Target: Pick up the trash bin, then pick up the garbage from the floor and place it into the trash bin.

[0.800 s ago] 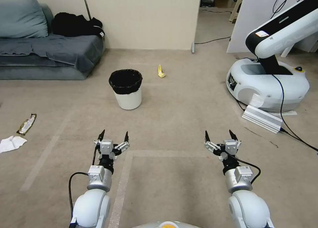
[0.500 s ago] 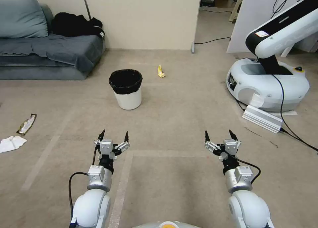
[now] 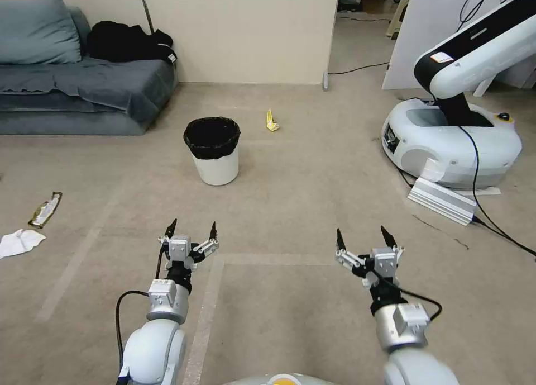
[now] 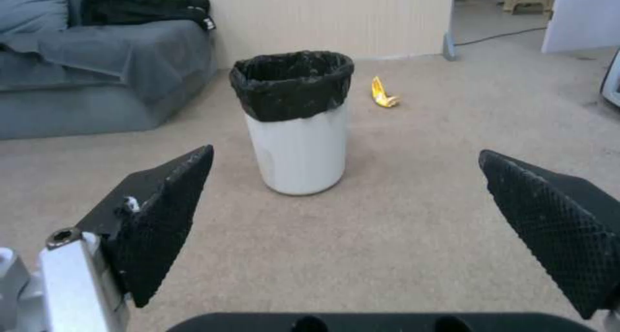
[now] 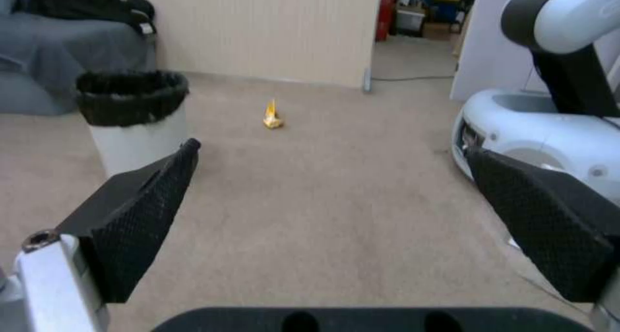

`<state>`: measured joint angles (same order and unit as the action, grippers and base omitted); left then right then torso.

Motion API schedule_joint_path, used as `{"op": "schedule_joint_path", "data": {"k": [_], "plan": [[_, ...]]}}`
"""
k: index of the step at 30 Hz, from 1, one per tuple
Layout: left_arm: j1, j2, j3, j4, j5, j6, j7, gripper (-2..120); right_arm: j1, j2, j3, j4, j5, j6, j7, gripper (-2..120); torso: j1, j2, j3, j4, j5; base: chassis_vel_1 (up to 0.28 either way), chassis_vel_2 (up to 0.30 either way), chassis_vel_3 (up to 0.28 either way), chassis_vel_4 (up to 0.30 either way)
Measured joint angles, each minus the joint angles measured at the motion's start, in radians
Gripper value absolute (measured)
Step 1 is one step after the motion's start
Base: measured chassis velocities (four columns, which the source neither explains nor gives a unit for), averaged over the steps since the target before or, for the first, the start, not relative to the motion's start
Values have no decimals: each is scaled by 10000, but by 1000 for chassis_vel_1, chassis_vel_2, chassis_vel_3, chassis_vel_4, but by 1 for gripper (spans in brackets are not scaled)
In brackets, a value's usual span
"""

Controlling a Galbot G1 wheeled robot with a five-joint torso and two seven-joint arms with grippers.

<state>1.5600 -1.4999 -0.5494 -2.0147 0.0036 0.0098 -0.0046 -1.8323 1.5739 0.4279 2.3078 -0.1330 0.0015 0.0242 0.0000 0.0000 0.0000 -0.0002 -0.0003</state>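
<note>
- Confirm gripper state: your left gripper (image 3: pixel 190 229) and right gripper (image 3: pixel 362 237) both point forward well above the floor with fingers spread apart and nothing between them.
- Locate the trash bin (image 3: pixel 213 150): it stands upright on the carpet ahead of the left gripper, well apart from it, black liner folded over the rim.
- Locate the garbage: a yellow wrapper (image 3: pixel 271 120) lies beyond the bin; a brown-gold wrapper (image 3: pixel 45 209) and a white tissue (image 3: pixel 19 242) lie far to your left.
- Risk: a one-sided rim grasp may pinch the liner alone and let the bin tilt or drop.
- Risk: driving forward may nudge the light bin over.
- Risk: the cable (image 3: pixel 481 206) and the other robot's base (image 3: pixel 449 142) crowd your right side.
</note>
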Motion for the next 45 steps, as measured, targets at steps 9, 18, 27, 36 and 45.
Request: {"op": "schedule_joint_path", "data": {"k": [9,18,27,36,45], "plan": [[1820,-18,102,-2596,807,1638,-1023,99,-1327,338,-687,1547,-594,98,90,100,-1,0,-1,4,4,0,0,0,0],[3396,-43,196,-4765,1479,3067,-1926,99,-1305,363,-675,1530,-581,496,88,100,0,1,-1,1,6,0,0,0,0],[3845,-141,326,-4961,1494,3472,-2224,99,-1274,356,-691,1440,-657,460,-38,100,-1,0,0,1,3,0,0,0,0],[3831,-155,330,-4919,1612,3412,-2124,99,-1249,350,-677,1366,-694,425,-181,100,0,0,0,2,3,0,0,0,0],[3845,-88,280,-4882,1610,3372,-2109,99,-1252,346,-718,1348,-631,387,-227,100,-1,0,0,2,3,-82,74,82,-80]]}}
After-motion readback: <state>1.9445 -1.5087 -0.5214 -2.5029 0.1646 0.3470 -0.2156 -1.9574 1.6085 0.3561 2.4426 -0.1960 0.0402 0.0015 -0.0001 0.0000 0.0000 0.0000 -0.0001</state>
